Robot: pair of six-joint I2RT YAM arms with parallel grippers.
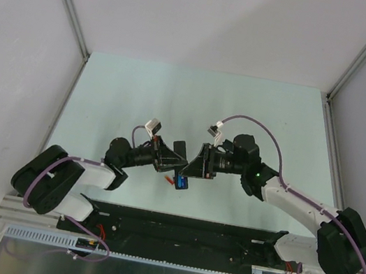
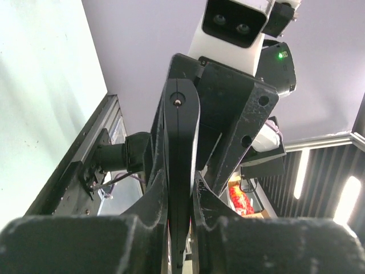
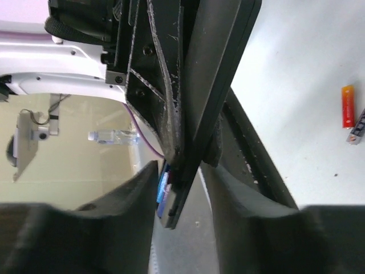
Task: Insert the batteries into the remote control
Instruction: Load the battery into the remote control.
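The remote control [image 1: 183,174] is a slim black bar held off the table between both grippers at the middle. My left gripper [image 1: 166,164] is shut on it; in the left wrist view the bar [image 2: 179,142] stands edge-on between the jaws [image 2: 179,191]. My right gripper [image 1: 196,170] is opening round its other end [image 3: 197,114], one finger against a blue battery [image 3: 164,191] seated in the bar's back. That battery shows blue in the top view [image 1: 183,182]. A red-orange battery [image 3: 347,105] lies on the table, below the grippers in the top view [image 1: 170,179].
The far end of the remote control shows just behind the two grippers. A dark blue slim piece [image 3: 358,130] lies next to the red-orange battery at the frame edge. The pale green table top [image 1: 141,94] has grey walls on three sides.
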